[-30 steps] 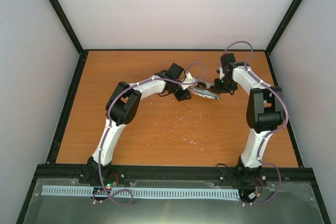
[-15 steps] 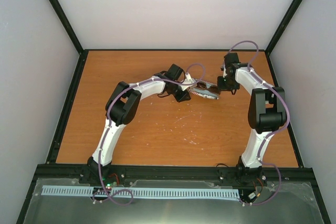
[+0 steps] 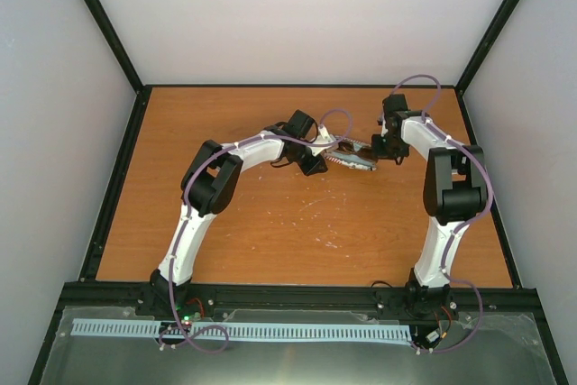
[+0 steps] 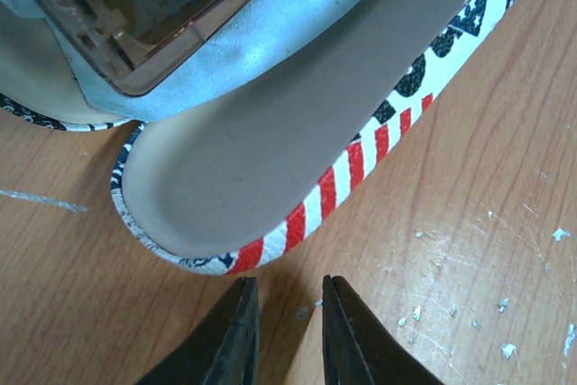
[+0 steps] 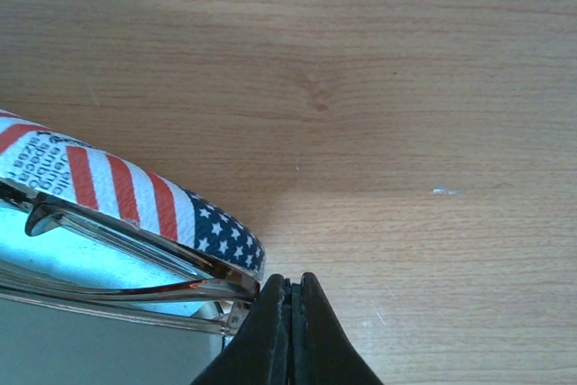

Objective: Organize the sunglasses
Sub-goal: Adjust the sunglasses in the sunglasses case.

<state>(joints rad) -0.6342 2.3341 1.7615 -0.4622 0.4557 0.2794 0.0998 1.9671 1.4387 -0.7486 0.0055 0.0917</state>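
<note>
Orange-brown wooden table: bare except for the cluster at centre-back. Nothing on it has shifted over the last second.

White left arm: no visible change, wrist parked at the near end of the case. White right arm: over the last second its wrist eased slightly outward, then came back in toward the far end of the case. A small correction, not a new reach.

Flag-patterned oblong case: lies open, unmoved, beige lining showing in the left wrist view. Light blue cloth lies inside it.

Thin-framed brown-lensed sunglasses: resting in the case on the cloth. In the right wrist view a frame corner sits level with the rim.

Left gripper: fingers slightly spread, holding nothing, just short of the striped edge. Right gripper: fingers pressed together, empty, touching or just beside that frame corner.

Judgement: placement is nearly done. The return looks like a nudge to seat the frame before closing the case.
</note>
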